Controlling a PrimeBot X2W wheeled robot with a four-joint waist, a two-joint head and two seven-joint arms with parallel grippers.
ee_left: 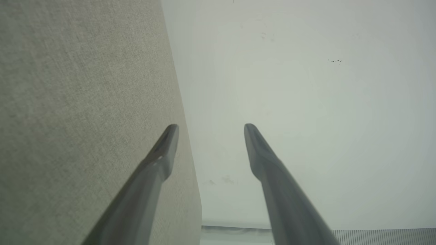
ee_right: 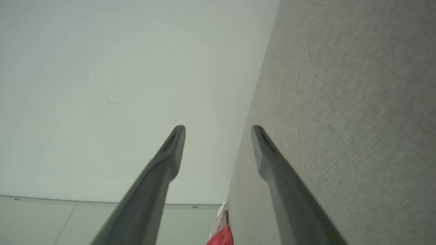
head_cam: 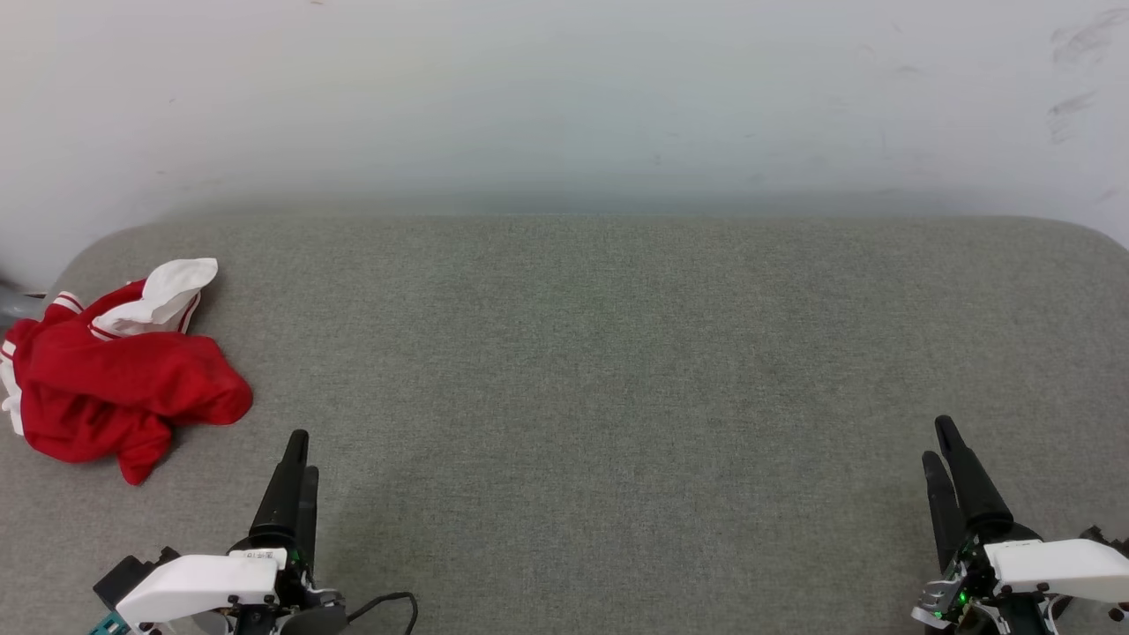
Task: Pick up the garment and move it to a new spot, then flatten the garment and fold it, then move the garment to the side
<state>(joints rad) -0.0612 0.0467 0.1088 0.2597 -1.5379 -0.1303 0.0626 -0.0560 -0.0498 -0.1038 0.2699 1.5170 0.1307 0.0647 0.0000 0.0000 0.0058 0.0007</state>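
Plainly, grey fabric surface point(head_cam: 564, 353), scuffed white wall point(head_cam: 564, 88) — garment point(head_cam: 115, 379) bunched far-left — left claw point(head_cam: 304, 451), right claw point(head_cam: 938, 439) agape.

Bright, even, diffuse light; no glare. Faint soft shadow on desk point(head_cam: 370, 529) beside left fingers point(head_cam: 284, 494). Far desk edge hazy, smeared into wall point(head_cam: 564, 106). Wrist views: fingers soft, out of focus close up; wall washed pale, greenish cast; desk weave blurs toward frame edges.
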